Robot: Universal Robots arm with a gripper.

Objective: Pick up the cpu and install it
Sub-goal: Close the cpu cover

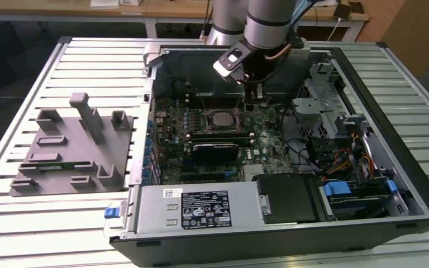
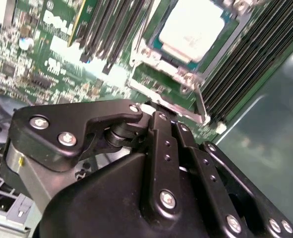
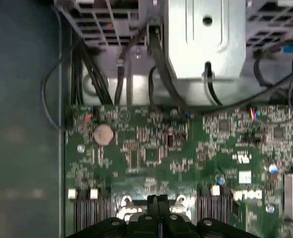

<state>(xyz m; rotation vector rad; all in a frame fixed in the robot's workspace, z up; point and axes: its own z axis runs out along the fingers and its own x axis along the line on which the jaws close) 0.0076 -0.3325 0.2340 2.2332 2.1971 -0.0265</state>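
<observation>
The cpu [image 1: 220, 118] lies flat in the black-framed socket on the green motherboard [image 1: 267, 148] inside the open computer case. In the second wrist view its silver-white top [image 2: 193, 29] sits inside the metal socket frame, with a thin metal lever [image 2: 198, 101] along one side. My gripper [image 1: 247, 102] hangs just above the board, a little toward the exterior view's right of the cpu and apart from it. Its black fingers [image 3: 155, 203] are pressed together with nothing between them, and the gripper [image 2: 156, 113] ends short of the socket frame.
A grey holder [image 1: 69, 148] with upright posts stands on the slatted table at the exterior view's left. The case walls [image 1: 423, 184], a drive cage [image 1: 326, 106], loose cables [image 3: 87, 69], a black card [image 1: 214, 151] and the power supply [image 1: 196, 206] surround the board.
</observation>
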